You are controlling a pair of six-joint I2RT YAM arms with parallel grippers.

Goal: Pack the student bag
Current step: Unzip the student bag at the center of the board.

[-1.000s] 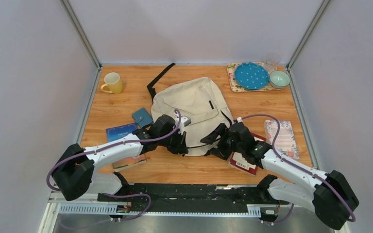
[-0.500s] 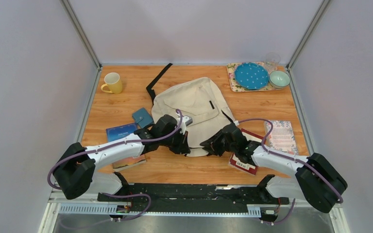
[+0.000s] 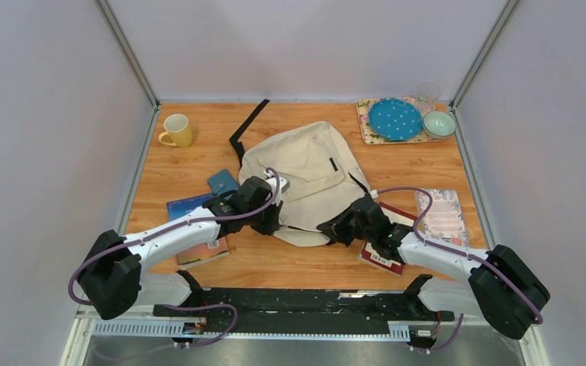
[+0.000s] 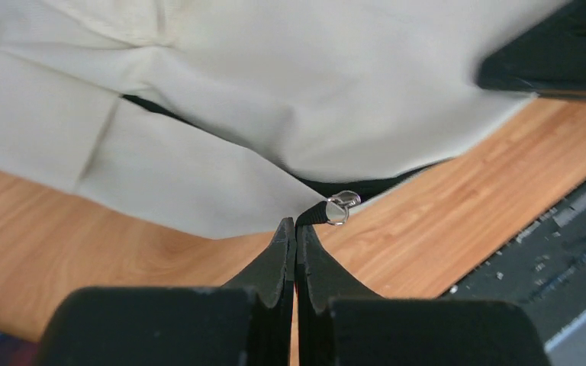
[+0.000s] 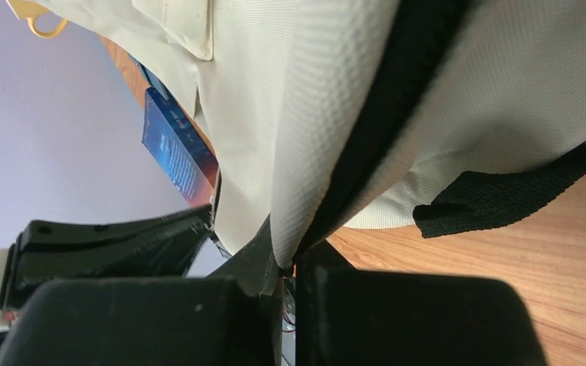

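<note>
Listing from the overhead view: one student bag [image 3: 305, 171] lies flat in the middle of the table [image 3: 290, 263], its near edge between the arms. One left gripper [image 3: 273, 222] sits at the bag's near-left corner and one right gripper [image 3: 336, 228] at its near-right edge. Loose stock: one blue book [image 3: 185, 206], one teal wallet [image 3: 222, 183], one red book [image 3: 384, 257], one floral notebook [image 3: 444, 216] and one yellow mug [image 3: 176, 130]. One tray [image 3: 365, 122] carries one dotted plate [image 3: 395, 120], one bowl [image 3: 439, 123] and one glass [image 3: 427, 94].

Left wrist view: the fingers are pressed together, pinching one silver zipper pull [image 4: 334, 208] at the bag's hem. The hold looks thin, right at the tips. A tug off the zipper's line would likely slip it free.

Right wrist view: the jaws are clamped on the bag's rim, with cream cloth and black zipper tape between them. One black webbing strap [image 5: 503, 191] hangs beside. If this hold gives, the bag would probably drag across the table instead of opening. Slack cloth could also bunch into the slider and jam it.
</note>
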